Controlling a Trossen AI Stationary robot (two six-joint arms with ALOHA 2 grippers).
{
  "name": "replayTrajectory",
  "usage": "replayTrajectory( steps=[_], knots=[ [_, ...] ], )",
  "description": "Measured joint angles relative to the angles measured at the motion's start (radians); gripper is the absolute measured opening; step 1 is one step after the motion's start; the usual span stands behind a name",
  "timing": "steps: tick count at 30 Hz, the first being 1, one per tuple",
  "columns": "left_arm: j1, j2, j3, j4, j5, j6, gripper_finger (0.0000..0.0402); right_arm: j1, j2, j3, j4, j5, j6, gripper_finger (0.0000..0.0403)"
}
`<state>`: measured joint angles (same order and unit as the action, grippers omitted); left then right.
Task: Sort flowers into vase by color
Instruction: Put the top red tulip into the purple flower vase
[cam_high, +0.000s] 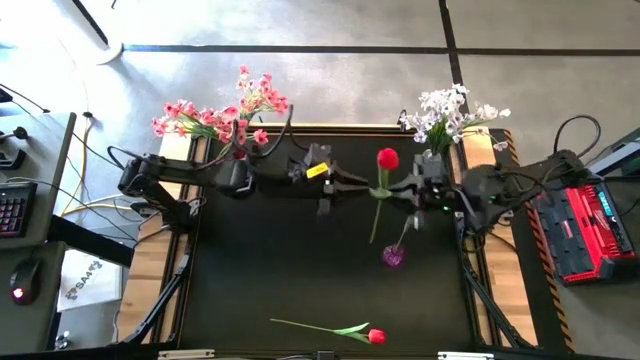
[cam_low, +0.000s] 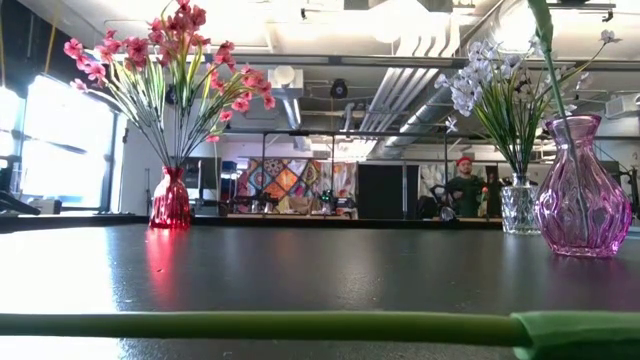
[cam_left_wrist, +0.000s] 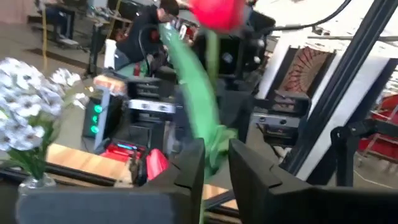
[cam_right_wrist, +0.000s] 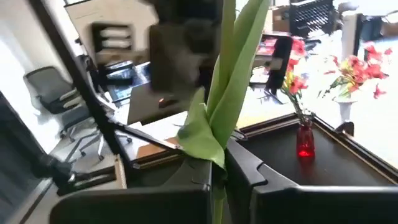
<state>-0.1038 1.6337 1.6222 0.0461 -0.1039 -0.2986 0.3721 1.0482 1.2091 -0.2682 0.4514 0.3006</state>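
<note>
On the black table, both arms meet near the centre at the far half, with a red tulip suspended between them. The right gripper is closed on the tulip's stem; its wrist view shows both dark fingers pressed against the stem and the folded green leaf rising between them. The left gripper stands just beside the same stem on its other side; its wrist view shows the stem and leaf passing between the two fingers with a narrow gap on either side, so its jaws are slightly parted and a firm hold cannot be confirmed. The tulip's bloom points toward the far edge, and the lower end of its stem hangs free to the left of the purple glass vase, which stands right of centre; in the low view another green stem runs down into that vase's neck. A second red tulip lies flat near the front edge, its stem extending to the left. A red vase holding pink blossom sprays stands at the far left corner. A clear vase holding white blossom sprays stands at the far right corner. A person is visible in the room behind the table.
</note>
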Motion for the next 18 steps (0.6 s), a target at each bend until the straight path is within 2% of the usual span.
replayTrajectory(
  steps=[6, 9, 14, 18],
  knots=[
    [-0.009, -0.039, 0.0, -0.066, -0.02, 0.023, 0.0093, 0.156, -0.051, 0.0, -0.144, 0.027, 0.007, 0.0003],
    [-0.009, -0.04, 0.0, -0.104, -0.022, 0.023, 0.0094, 0.248, -0.045, 0.0, -0.265, 0.093, 0.013, 0.0002],
    [-0.006, -0.022, 0.0, -0.146, -0.055, 0.022, 0.0094, 0.359, 0.006, 0.0, -0.419, 0.368, 0.068, 0.0002],
    [-0.005, -0.01, 0.0, -0.144, -0.064, 0.016, 0.0094, 0.4, 0.046, -0.006, -0.477, 0.521, 0.186, 0.0002]
  ],
)
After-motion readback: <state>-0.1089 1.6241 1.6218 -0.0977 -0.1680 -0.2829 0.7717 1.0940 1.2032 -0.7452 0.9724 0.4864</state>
